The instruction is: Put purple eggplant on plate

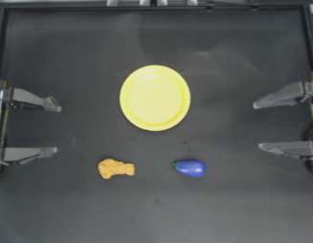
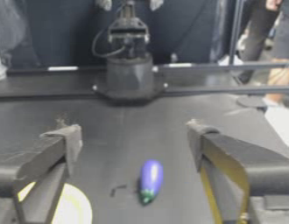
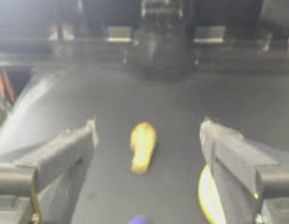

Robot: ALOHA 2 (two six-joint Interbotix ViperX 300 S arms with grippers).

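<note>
Left pincer [image 2: 132, 148] jaws spread, parked at table [image 1: 248, 199] edge | right pincer [image 1: 257, 126] likewise spread, nearer | purple eggplant [image 1: 190, 168] lies crosswise, stem toward left arm, near side of plate [image 1: 154, 98], apart

An orange-yellow lumpy nugget [image 1: 115, 168] lies on the dark table [image 1: 70, 213], toward its near edge.
</note>
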